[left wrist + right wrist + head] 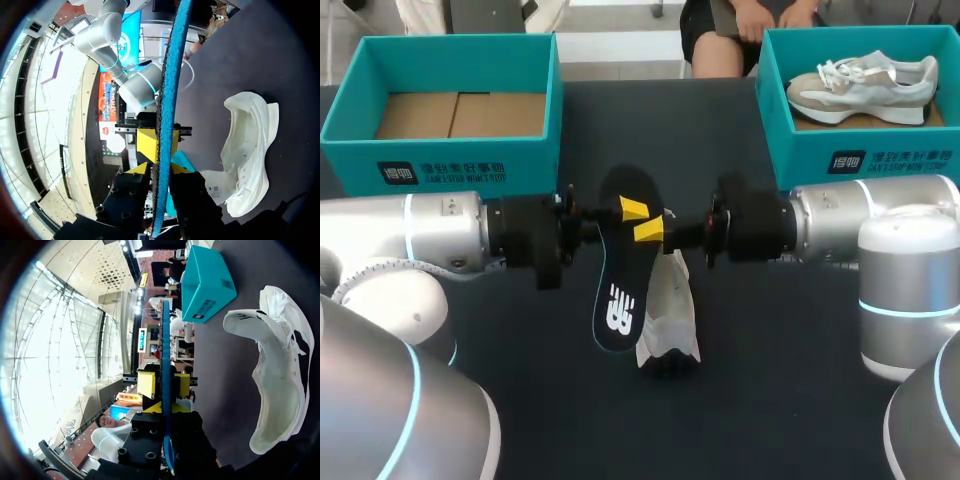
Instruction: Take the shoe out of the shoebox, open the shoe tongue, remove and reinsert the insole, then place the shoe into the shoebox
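Only the right arm has the insole [618, 290] here. The right end effector pinches it edge-on and the left end effector [161, 169] is still closing on it, tips almost nose to nose, so it hangs tilted in the air between them. The shoe [670, 320] lies right under them on the bench [770, 380], on its side I think.

My worry is two grips that close together on one floppy insole. If either arm pulls off-axis it'll bend or twist, and a sloppy release drops it beside the shoe instead of in it. The bench is dark and matte, and nothing holds the shoe, so it could skid when the insole gets pushed in.

Room's fine: the empty box [450, 160] sits past the left end effector and the full box [860, 160] past the right, both well apart.
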You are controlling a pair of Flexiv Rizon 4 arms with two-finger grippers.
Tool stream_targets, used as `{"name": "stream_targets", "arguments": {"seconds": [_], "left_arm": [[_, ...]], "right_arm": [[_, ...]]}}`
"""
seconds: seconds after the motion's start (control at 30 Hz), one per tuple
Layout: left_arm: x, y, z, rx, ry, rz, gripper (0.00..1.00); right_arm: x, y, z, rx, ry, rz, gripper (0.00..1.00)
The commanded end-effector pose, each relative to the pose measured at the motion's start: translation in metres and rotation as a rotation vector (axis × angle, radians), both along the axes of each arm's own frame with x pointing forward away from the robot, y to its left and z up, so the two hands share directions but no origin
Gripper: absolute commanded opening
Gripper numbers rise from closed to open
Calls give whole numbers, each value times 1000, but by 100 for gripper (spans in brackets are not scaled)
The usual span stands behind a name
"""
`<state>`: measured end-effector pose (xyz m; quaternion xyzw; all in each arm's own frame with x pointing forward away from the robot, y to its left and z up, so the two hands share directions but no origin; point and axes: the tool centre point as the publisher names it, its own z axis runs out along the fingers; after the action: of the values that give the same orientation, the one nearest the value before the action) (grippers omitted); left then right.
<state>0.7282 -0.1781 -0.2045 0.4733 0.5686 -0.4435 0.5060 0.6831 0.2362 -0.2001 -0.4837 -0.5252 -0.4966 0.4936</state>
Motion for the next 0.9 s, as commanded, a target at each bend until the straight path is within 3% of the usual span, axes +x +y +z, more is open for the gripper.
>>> {"name": "stream_targets", "arguments": {"seconds": [0.03, 0.3, 0.47, 0.5, 0.53, 0.57, 0.8, 0.9], "left_arm": [[-4, 2, -2, -6, 5, 5, 24], [-7, 4, -4, -5, 19, 6, 0], [-5, 4, -3, -13, 29, 16, 0], [-4, 5, -2, -16, 32, 19, 0], [-2, 5, -2, -20, 42, 25, 0], [0, 7, -1, -21, 44, 29, 0], [-4, 20, 3, 0, 104, 25, 0], [-12, 24, 8, -10, 169, 16, 0]], "right_arm": [[0, 2, 0, -1, -1, -4, 0], [1, 3, -2, 1, 4, 0, 0], [1, 4, -3, 4, 6, 1, 0], [1, 5, -3, 5, 4, 1, 13], [-1, 4, -3, 3, 1, -2, 44], [-3, 3, -2, -2, 0, -5, 100], [-18, -17, 1, -49, -28, -53, 100], [-19, -29, 6, -107, -135, -75, 100]]}}
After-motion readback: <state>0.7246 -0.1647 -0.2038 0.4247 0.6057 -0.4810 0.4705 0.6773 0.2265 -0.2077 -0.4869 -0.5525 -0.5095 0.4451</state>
